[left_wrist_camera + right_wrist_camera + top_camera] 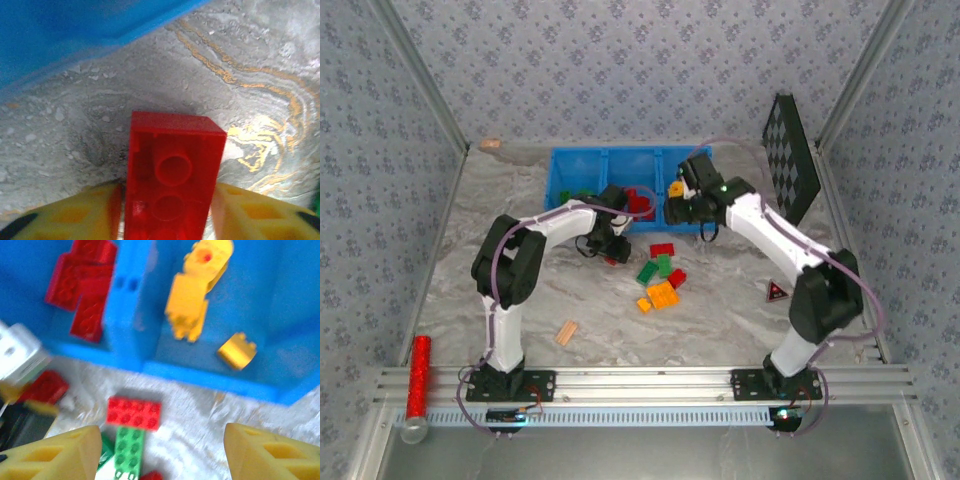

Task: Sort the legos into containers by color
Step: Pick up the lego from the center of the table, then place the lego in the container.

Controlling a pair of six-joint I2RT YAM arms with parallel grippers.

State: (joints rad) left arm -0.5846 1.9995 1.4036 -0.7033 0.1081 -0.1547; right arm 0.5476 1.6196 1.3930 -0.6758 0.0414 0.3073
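- Loose legos (660, 278) in red, green and orange are lying on the counter (720, 320), in front of the blue bin (582, 153).
- The left claw (167, 192) is clamping a red brick (172, 165) between its fingers, low over the counter, just in front of the bin's front wall.
- The right claw (161, 435) is hovering with its jaws standing apart, above the bin's front wall by the right compartment.
- Red legos (82, 285) are lying in the bin's middle compartment; orange-yellow legos (192, 295) are lying in its right compartment.
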